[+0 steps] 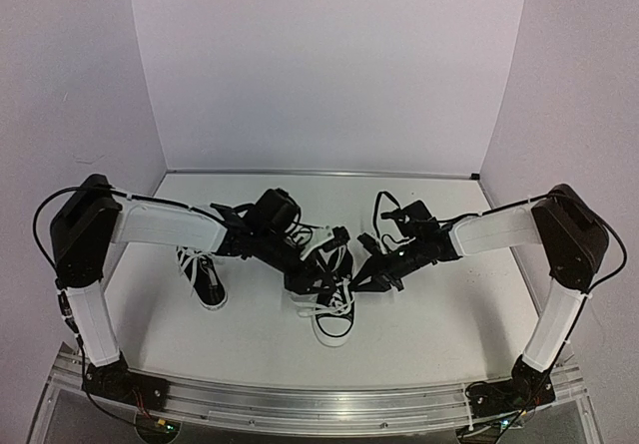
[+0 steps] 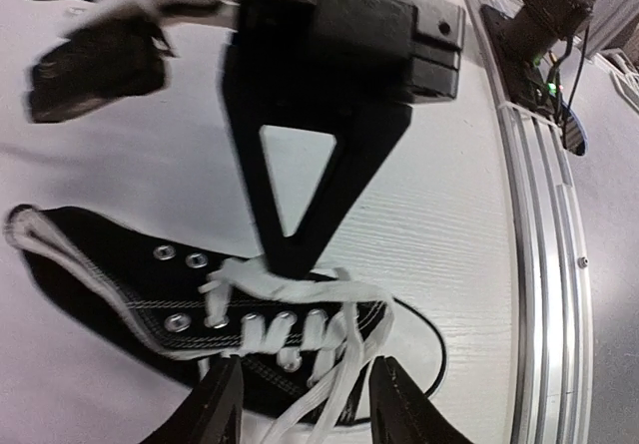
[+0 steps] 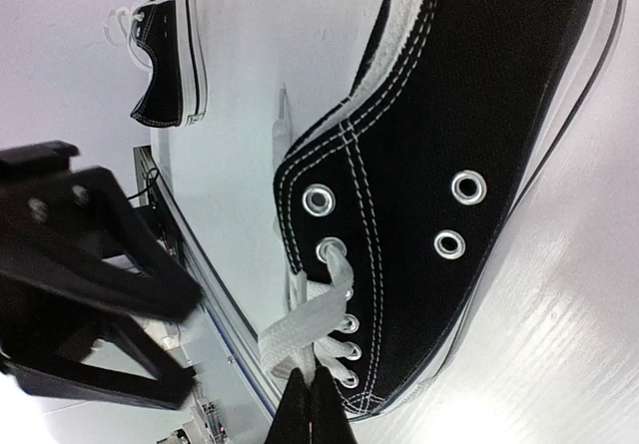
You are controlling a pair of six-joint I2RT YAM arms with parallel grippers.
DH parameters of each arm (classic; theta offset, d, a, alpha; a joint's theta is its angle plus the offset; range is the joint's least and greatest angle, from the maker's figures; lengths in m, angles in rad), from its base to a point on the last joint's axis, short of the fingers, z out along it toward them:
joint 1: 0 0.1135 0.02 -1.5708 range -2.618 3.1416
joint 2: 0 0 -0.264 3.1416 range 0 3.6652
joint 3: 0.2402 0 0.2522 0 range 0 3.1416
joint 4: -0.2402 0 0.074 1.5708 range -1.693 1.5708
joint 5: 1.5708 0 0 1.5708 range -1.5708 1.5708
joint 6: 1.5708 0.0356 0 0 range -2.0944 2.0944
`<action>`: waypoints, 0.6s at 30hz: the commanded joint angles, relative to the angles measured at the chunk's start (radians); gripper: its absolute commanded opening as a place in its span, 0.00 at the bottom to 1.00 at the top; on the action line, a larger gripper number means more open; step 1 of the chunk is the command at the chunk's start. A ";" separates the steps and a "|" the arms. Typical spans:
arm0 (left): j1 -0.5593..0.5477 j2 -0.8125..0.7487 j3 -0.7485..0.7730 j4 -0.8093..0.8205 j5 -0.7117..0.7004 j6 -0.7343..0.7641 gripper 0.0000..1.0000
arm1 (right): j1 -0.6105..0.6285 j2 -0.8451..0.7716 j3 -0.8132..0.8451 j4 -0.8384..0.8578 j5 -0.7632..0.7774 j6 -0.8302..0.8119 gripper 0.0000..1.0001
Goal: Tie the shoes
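Note:
The middle shoe [image 1: 333, 309] is a black canvas sneaker with a white toe cap and lies between both grippers. My right gripper [image 1: 363, 280] is shut on a strand of its white lace [image 3: 318, 322] and holds it taut from an upper eyelet, as the right wrist view [image 3: 308, 392] shows. My left gripper [image 2: 310, 369] is open just above the shoe's laced front [image 2: 255, 319], and loose lace strands [image 2: 334, 389] run between its fingers. The second shoe [image 1: 203, 277] lies apart at the left under the left arm, and also shows in the right wrist view [image 3: 170, 50].
An aluminium rail [image 1: 300, 401] runs along the table's near edge and also shows in the left wrist view [image 2: 544, 264]. White walls close the back and sides. The right gripper's finger [image 2: 300, 195] hangs right over the shoe in the left wrist view.

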 commanded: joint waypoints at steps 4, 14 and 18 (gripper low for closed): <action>0.145 -0.145 -0.064 -0.149 -0.085 0.084 0.47 | 0.004 -0.056 0.022 -0.033 0.063 0.002 0.00; 0.152 -0.048 -0.043 -0.286 -0.086 0.323 0.45 | 0.004 -0.047 0.039 -0.058 0.070 -0.003 0.00; 0.135 0.005 -0.013 -0.286 -0.085 0.362 0.46 | 0.005 -0.039 0.047 -0.069 0.073 -0.008 0.00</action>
